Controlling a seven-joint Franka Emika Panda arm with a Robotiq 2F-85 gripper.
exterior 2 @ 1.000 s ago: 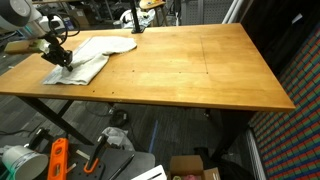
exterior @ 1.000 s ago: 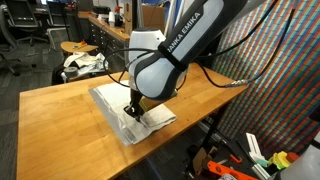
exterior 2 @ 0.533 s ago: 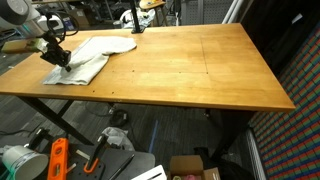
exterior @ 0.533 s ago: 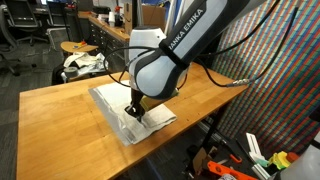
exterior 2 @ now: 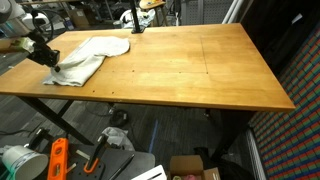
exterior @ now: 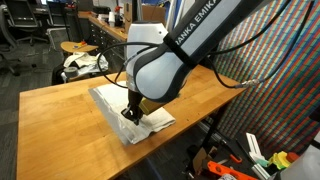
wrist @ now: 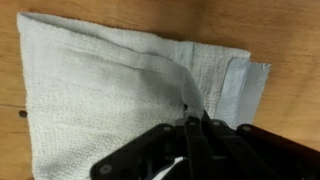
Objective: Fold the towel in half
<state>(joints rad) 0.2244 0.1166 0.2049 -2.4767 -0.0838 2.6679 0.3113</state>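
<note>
Closure of the gripper [exterior: 128, 113] on the towel [exterior: 106, 100] edge, jaws pinched tight moments after narrowing; cloth near a table [exterior: 50, 115] edge, already dragged sideways and bunched; likely start of the fold-over, lift needed next

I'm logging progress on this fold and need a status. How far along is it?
Done: the gripper is shut on the towel near one edge. In hand: the cloth puckers up toward the pinch. Left: the towel lies mostly spread on the table, not halved, so the pinched edge likely needs carrying across and releasing.
</note>
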